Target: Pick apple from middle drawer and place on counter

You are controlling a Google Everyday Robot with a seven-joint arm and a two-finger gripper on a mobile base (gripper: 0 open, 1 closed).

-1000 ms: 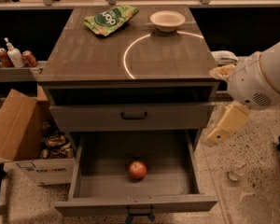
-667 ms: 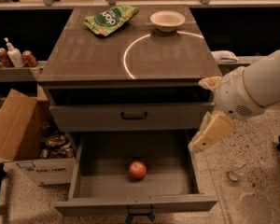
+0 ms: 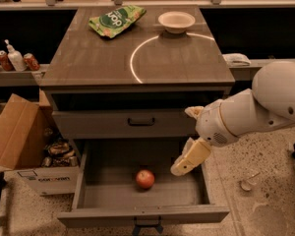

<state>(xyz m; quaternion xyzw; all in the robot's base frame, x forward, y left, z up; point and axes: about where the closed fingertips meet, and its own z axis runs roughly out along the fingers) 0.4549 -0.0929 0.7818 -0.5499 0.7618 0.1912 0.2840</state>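
The red apple (image 3: 145,179) lies on the bare grey floor of the open middle drawer (image 3: 103,195), near its centre. My gripper (image 3: 186,163) hangs from the white arm over the drawer's right side, to the right of the apple and a little above it, apart from it. It holds nothing that I can see. The counter (image 3: 88,60) with its thin white arc is above, at the cabinet top.
A green chip bag (image 3: 116,19) and a white bowl (image 3: 176,21) sit at the back of the counter. A closed drawer front with a black handle (image 3: 140,122) is above the open drawer. A cardboard box (image 3: 24,146) stands left. Cans and a bottle (image 3: 14,60) sit on a left shelf.
My arm has swung left and down, bringing the gripper from beside the cabinet's right edge to over the right side of the open drawer. The apple has not moved.
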